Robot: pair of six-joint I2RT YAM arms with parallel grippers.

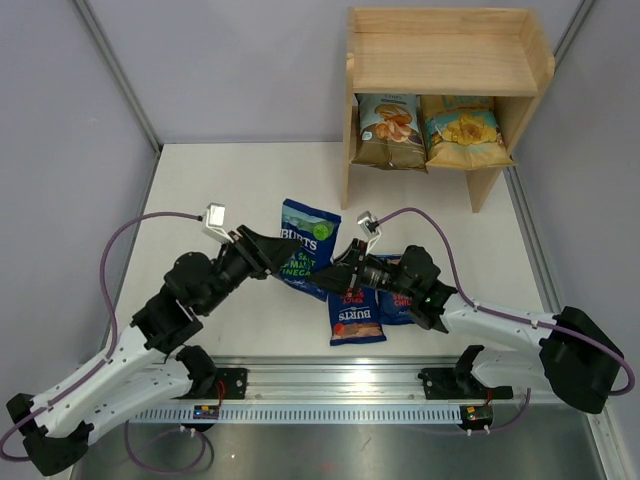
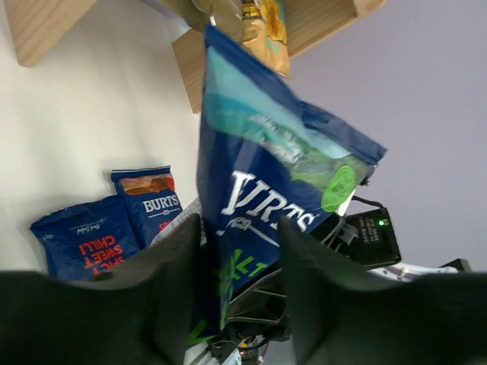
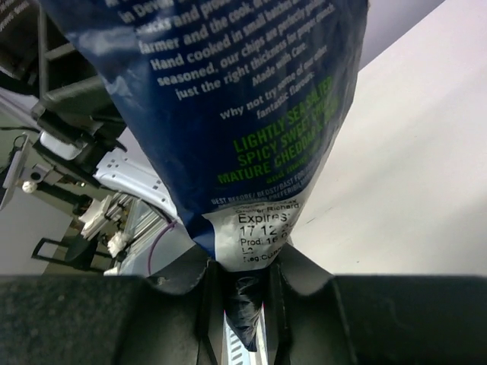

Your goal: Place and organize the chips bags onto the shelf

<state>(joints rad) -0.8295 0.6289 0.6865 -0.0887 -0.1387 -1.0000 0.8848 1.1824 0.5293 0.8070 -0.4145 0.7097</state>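
A dark-blue BURTS bag point(image 1: 308, 243) hangs raised between my two grippers at the table's middle. My right gripper point(image 1: 336, 276) is shut on its bottom seam, seen close in the right wrist view point(image 3: 243, 262), where the bag point(image 3: 228, 91) fills the upper middle of the frame. My left gripper point(image 1: 282, 262) is open, and the bag's point(image 2: 266, 175) edge stands between its spread fingers point(image 2: 240, 258). Two more BURTS bags point(image 1: 357, 320) point(image 1: 398, 303) lie flat under my right arm. The wooden shelf point(image 1: 445, 62) stands at the back right, with two larger bags point(image 1: 388, 130) point(image 1: 466, 132) on its lower tier.
The shelf's top tier point(image 1: 440, 45) holds nothing. The two flat bags also show in the left wrist view point(image 2: 84, 239) point(image 2: 152, 199). A metal rail point(image 1: 330, 375) runs along the near edge, and grey walls close in the white table point(image 1: 220, 190).
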